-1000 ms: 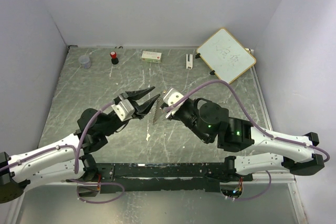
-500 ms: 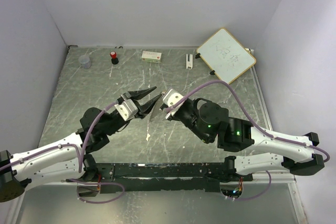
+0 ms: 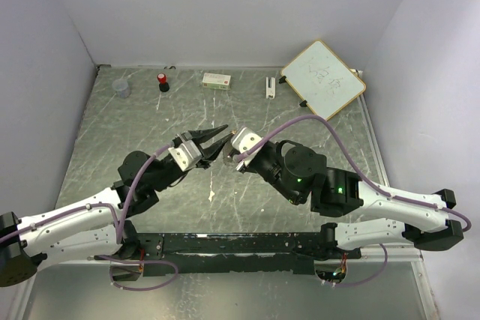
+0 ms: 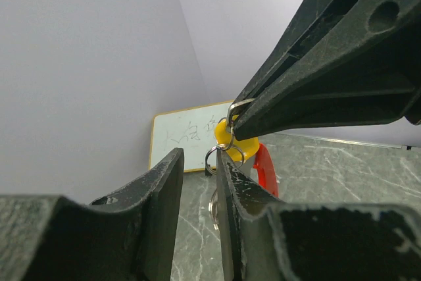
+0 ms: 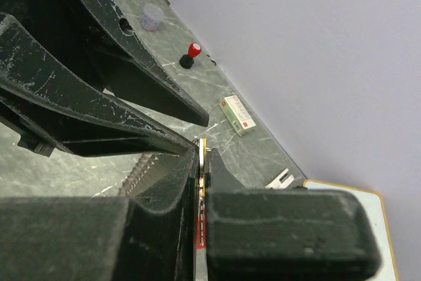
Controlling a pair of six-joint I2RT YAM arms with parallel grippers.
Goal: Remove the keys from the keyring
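My right gripper [image 3: 229, 151] is shut on the keys and holds the bunch above the middle of the table. In the right wrist view the bunch shows edge-on as a thin yellow and red strip between the fingers of that gripper [image 5: 202, 156]. The left wrist view shows the yellow-headed key [image 4: 239, 147], the red key [image 4: 266, 170] and the silvery keyring [image 4: 220, 153] hanging from the right fingertips. My left gripper [image 4: 198, 159] is open with a narrow gap, its right finger [image 4: 227, 189] against the ring loops. From above, the left gripper [image 3: 225, 134] meets the right one tip to tip.
A whiteboard [image 3: 323, 78] leans at the back right. Along the back edge stand a clear cup [image 3: 121, 88], a red-handled black stamp [image 3: 163, 82], a small box [image 3: 217, 79] and a small white object [image 3: 270, 86]. Walls close in on three sides.
My left gripper has moved right, up to the right gripper's tips, and its jaws have narrowed a little. The right arm has stayed put.
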